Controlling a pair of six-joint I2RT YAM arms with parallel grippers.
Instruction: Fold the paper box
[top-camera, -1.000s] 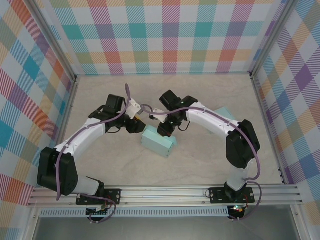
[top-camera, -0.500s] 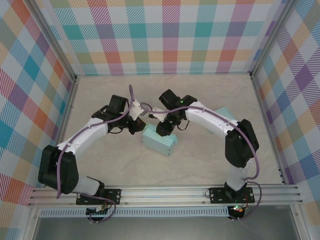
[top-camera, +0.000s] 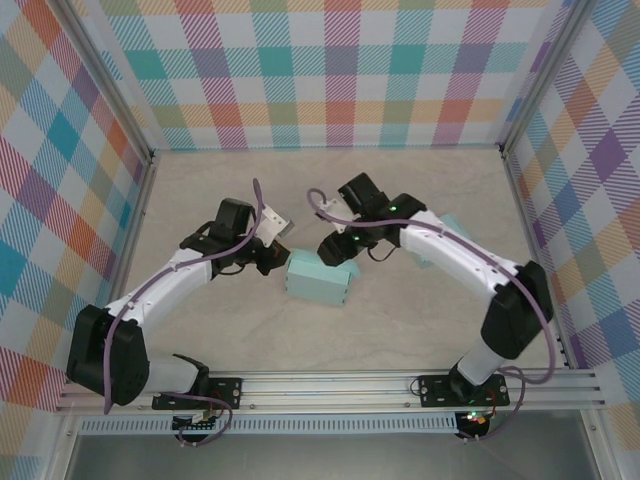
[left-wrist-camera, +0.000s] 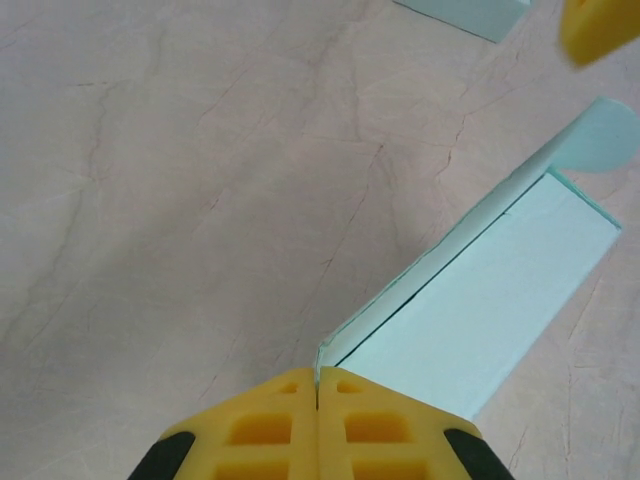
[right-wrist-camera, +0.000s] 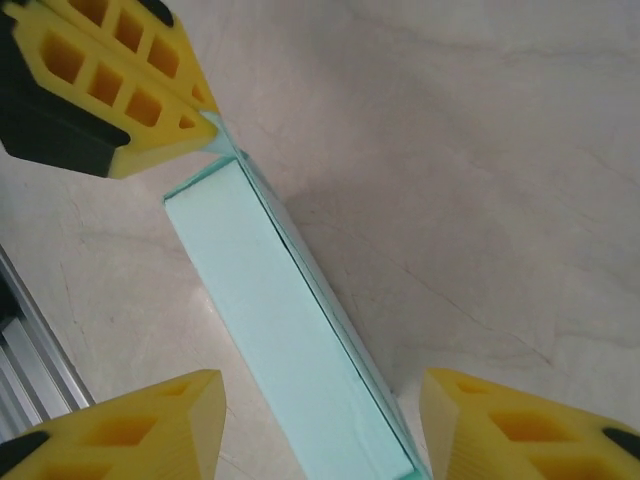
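- The left gripper (left-wrist-camera: 318, 388) has its yellow ribbed fingers (left-wrist-camera: 250, 432) pressed together. The seam between them nips the near corner of a thin raised flap (left-wrist-camera: 440, 255). Judged from that grip, it is there to anchor the work and keep the flap raised off the body.
- Just ahead of those fingertips lies the pale teal paper box (top-camera: 318, 281). It is a long shallow carton lying flat on the beige marbled tabletop (top-camera: 400, 330) and runs away from the left hand toward the other arm. The pinched flap stands along one long side, parted from the body by a dark slit, so the box looks largely formed but not yet shut.
- At the end farthest from the left fingers, a rounded tab (left-wrist-camera: 612, 140) sticks out loose. It probably has to be tucked in before the fold counts as done.
- The right gripper (right-wrist-camera: 320, 385) is spread wide with one yellow finger on each side of the box. Neither pad touches the card. This straddle seems meant to line the hand up for pressing the flap or squeezing the long walls while the other hand holds.
- Beyond the right forearm, well apart from both sets of fingers, a second pale teal paper piece (top-camera: 449, 224) lies on the table, partly hidden by the arm. I cannot tell what it is for.
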